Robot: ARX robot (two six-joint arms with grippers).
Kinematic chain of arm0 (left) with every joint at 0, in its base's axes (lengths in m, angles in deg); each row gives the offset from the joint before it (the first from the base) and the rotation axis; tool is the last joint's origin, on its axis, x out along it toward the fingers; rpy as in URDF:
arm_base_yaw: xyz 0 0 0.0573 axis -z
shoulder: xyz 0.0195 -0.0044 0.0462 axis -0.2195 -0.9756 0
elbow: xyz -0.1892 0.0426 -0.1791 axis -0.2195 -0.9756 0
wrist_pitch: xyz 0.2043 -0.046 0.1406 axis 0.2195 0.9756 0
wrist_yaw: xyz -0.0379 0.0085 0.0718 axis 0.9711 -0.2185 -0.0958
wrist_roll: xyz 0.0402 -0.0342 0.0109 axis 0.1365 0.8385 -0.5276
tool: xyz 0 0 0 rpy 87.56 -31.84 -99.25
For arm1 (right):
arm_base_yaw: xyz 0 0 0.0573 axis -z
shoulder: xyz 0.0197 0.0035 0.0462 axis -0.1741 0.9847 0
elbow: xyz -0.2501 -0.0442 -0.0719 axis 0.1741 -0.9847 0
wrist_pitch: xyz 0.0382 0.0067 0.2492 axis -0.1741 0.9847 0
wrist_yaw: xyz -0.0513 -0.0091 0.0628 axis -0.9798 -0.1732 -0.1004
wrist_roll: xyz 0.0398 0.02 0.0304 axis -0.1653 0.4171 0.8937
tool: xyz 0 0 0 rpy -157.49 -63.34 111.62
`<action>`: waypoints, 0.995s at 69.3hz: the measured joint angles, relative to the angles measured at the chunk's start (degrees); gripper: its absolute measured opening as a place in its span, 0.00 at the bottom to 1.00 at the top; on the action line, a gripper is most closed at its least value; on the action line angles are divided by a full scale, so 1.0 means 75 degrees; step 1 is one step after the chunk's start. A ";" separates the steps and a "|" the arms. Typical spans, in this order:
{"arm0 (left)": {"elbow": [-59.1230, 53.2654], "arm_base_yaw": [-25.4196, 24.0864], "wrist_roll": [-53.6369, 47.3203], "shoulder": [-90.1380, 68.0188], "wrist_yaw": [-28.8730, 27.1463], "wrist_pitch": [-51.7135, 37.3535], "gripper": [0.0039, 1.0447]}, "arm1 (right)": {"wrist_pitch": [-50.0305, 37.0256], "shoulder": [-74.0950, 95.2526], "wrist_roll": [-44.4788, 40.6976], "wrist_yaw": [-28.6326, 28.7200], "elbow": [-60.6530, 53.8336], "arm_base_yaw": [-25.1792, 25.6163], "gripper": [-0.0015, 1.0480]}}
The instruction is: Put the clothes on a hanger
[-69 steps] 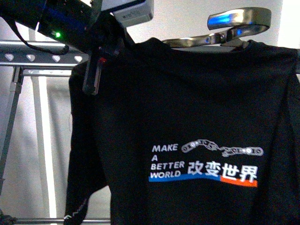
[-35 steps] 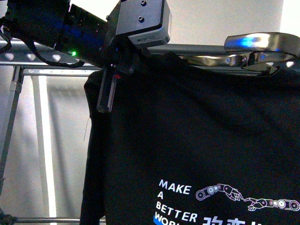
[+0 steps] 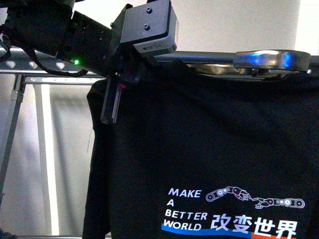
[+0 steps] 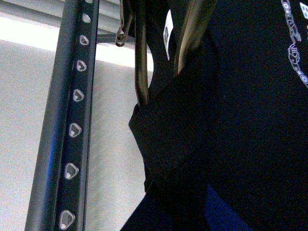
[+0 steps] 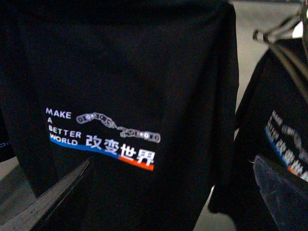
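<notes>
Right wrist view: shirt [image 5: 281, 139] beside clothes [image 5: 125, 82]

Black arm [image 3: 47, 27], green LED [image 3: 76, 61], grey screwed housing [image 3: 147, 25].

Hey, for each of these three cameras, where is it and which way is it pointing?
Front: on the body, facing forward at the black T-shirt and rail; left gripper shows at the shoulder.
Left wrist: beside the rail, looking along its heart holes; no gripper clearly visible.
Right wrist: facing the shirt's print; right gripper shows, open.
Shared: front and right wrist both show the print.
</notes>
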 joint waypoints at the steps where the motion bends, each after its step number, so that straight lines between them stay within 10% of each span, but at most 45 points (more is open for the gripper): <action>1: 0.0000 -0.0003 0.0000 0.0000 0.0000 0.0000 0.04 | -0.0003 0.0210 -0.0338 0.0082 0.0175 -0.0064 0.93; 28: 0.0000 0.0012 -0.0009 0.0000 -0.0009 -0.0003 0.04 | 0.0804 0.3826 -0.7682 0.0026 0.3343 -0.0915 0.93; 69: 0.0000 0.0012 -0.0012 0.0000 -0.0006 -0.0003 0.04 | 0.1480 0.7140 -0.8568 -0.1411 0.6977 -0.2069 0.93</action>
